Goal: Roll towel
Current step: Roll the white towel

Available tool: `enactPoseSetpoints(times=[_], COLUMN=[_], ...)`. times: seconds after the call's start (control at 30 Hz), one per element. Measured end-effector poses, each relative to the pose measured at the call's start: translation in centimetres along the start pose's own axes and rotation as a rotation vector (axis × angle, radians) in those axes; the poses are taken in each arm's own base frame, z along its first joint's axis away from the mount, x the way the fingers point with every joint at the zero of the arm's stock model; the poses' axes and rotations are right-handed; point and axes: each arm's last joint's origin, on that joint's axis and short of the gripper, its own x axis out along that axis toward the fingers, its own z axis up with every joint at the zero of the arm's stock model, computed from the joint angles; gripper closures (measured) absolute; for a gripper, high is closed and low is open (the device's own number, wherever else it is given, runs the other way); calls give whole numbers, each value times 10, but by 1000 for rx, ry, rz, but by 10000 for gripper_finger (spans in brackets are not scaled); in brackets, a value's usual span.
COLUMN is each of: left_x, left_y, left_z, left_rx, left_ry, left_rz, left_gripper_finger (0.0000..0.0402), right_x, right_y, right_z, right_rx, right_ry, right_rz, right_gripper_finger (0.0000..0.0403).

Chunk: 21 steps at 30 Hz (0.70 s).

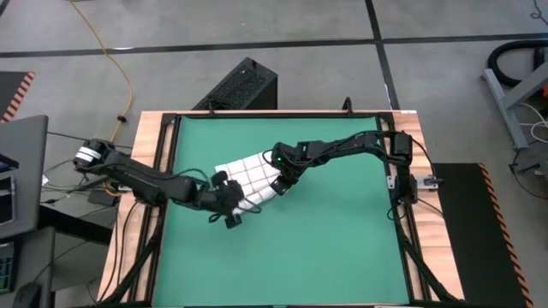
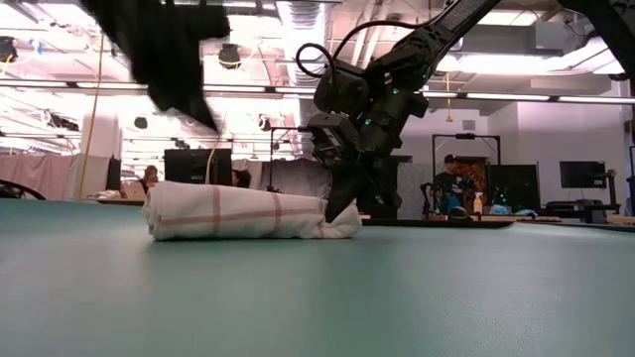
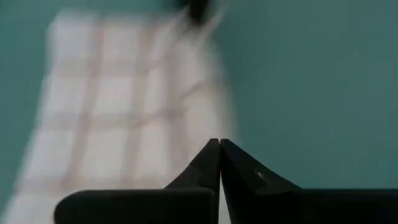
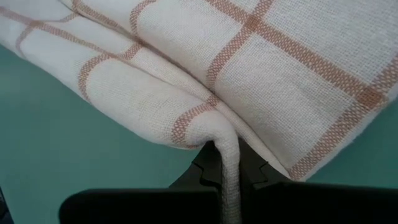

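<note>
The white towel with red check lines (image 1: 248, 177) lies on the green mat (image 1: 342, 248), left of the middle. In the low view it shows as a low, partly rolled bundle (image 2: 238, 213). My right gripper (image 1: 281, 185) is at the towel's right end, shut on the cloth (image 4: 227, 163). My left gripper (image 1: 231, 208) is shut and empty at the towel's near left side. It is lifted above the towel in the low view (image 2: 198, 109), and the towel shows blurred beneath it in the left wrist view (image 3: 219, 144). My right gripper pinches a narrow raised fold of the towel (image 4: 227, 144) between its two fingers, at the towel's right end (image 2: 337, 220). The fingers slant down from above and from the table's right. The towel lies on the mat, slack, with several layers folded beside the hold.
A wooden frame (image 1: 145, 171) rims the mat. A black box (image 1: 244, 83) stands on the floor beyond the far edge. Bare mat lies to the right (image 1: 360, 205) and near (image 1: 282, 265). People sit in the room behind (image 2: 451, 188).
</note>
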Motion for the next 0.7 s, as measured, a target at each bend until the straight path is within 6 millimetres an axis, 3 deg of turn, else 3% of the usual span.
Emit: enactPoseSetpoints(times=[0.07, 0.17, 0.47, 0.7], left_x=[-17, -22, 28, 38], left_y=[-9, -20, -49, -51], left_z=[10, 2, -39, -46], left_rx=[-4, 47, 230, 256], left_ry=[-106, -74, 174, 259], left_rz=[-101, -159, -171, -39], left_gripper_finger=[401, 402, 401, 401], right_x=[0, 0, 0, 0], right_y=[0, 0, 0, 0], right_z=[0, 0, 1, 1], right_rx=[0, -4, -2, -1], right_ry=[0, 0, -4, -5], right_rz=[-1, -1, 0, 0], right_gripper_finger=[381, 381, 381, 381])
